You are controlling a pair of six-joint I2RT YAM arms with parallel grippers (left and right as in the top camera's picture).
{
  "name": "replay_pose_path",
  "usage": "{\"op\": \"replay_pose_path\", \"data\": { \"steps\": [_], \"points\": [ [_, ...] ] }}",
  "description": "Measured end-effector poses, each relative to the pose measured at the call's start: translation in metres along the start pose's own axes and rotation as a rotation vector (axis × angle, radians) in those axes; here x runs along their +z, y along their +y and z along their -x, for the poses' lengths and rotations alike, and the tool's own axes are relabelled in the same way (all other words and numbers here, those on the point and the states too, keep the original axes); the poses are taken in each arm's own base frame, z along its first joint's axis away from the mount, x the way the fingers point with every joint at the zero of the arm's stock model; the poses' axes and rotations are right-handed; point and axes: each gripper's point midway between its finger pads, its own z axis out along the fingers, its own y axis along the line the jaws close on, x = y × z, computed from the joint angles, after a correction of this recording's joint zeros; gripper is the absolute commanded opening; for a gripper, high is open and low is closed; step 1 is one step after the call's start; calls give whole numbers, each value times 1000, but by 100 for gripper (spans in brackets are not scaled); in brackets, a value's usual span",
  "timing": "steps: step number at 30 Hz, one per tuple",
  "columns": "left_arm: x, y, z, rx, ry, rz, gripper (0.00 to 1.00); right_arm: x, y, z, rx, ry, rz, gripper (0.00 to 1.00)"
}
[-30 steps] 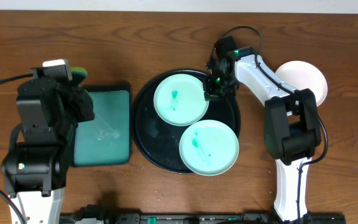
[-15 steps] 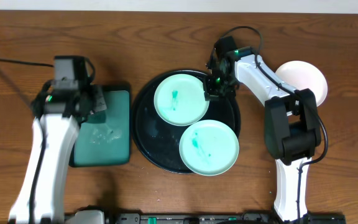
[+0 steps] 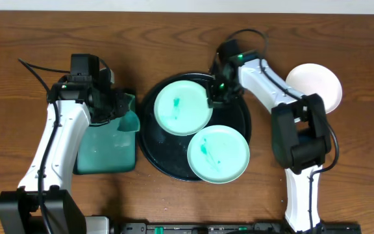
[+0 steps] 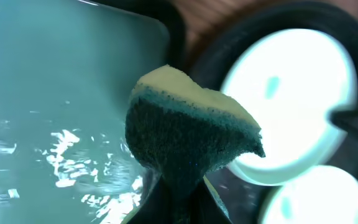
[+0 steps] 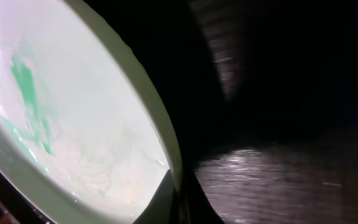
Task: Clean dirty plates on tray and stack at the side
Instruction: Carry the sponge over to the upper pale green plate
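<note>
Overall, the wooden table [image 3: 174,26] carries two trays side by side. The round black tray [image 3: 161,148], with a raised rim, sits at centre. The rectangular dark green tray [image 3: 106,148] lies just to its left, its surface wet and glistening in the left wrist view.

Plates: three noted. The upper mint plate [image 3: 182,107] lies in the far half of the black tray and carries a teal smear near its middle. The lower mint plate [image 3: 218,154] lies at the near right of the same tray, overhangs the rim there, and is also smeared teal. The edges of these two meet; which overlaps the other cannot be told. The white plate [image 3: 315,84] rests on the table to the right of the black tray, apart from it, its left edge partly hidden by the right arm.

Sponge [image 4: 191,137]: dark green scouring face with a yellow layer on top, held above the right edge of the green tray, next to the black tray.

Left gripper [image 3: 119,104]: clamped narrow on the lower part of the sponge.

Right gripper [image 3: 216,92]: at the right edge of the upper mint plate; the right wrist view shows its fingers pinched onto that plate's rim.
</note>
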Motion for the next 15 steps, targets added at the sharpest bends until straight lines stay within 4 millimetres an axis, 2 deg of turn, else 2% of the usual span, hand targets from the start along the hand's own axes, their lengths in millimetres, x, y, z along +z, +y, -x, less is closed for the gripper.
{"op": "replay_pose_path", "data": {
  "steps": [7,12,15],
  "points": [
    [7,-44,-12,105,16,-84,7,13,32,-14,-36,23,6,1],
    [15,-69,-18,174,-4,-80,7,14,34,-15,-26,25,6,1],
    [27,-77,-19,203,-4,-69,7,14,34,-15,-23,25,6,1]
  ]
}}
